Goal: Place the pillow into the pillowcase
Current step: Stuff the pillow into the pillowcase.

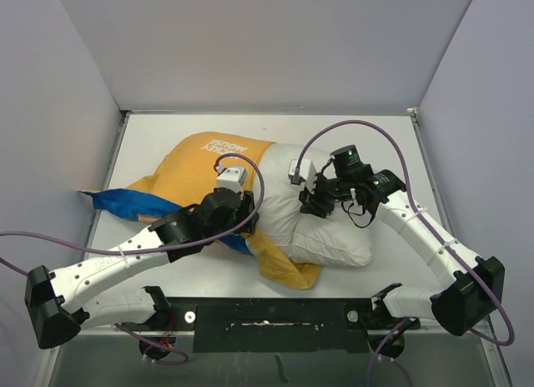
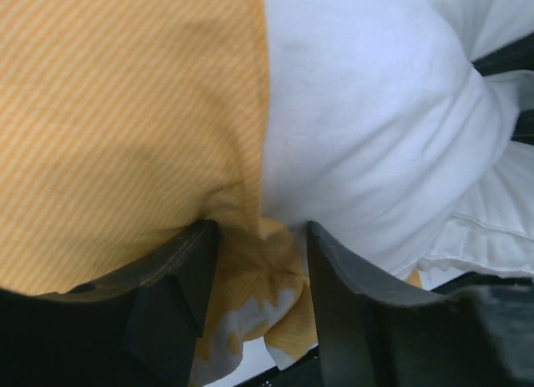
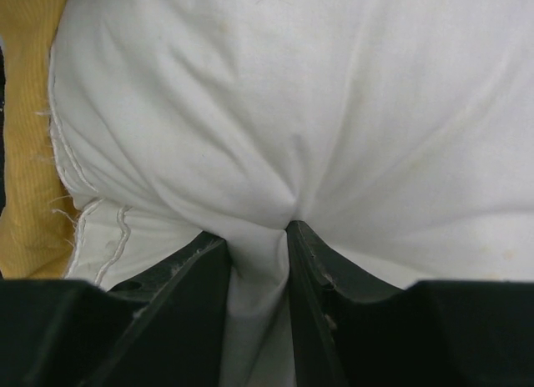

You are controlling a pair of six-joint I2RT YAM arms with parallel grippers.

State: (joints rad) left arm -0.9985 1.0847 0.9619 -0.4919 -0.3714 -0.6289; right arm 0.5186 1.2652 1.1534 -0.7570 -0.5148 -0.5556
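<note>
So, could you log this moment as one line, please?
left gripper: closing on pillowcase edge | right gripper: shut on pillow fold | state: pillow partly inside, right end out

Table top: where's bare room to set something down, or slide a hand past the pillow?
Free: the far strip of the table between the back wall and the pillow; the right side beside the pillow, though the right arm crosses it; the near strip before the black rail. Crowded: the middle, where left arm, pillow and pillowcase bunch.
</note>
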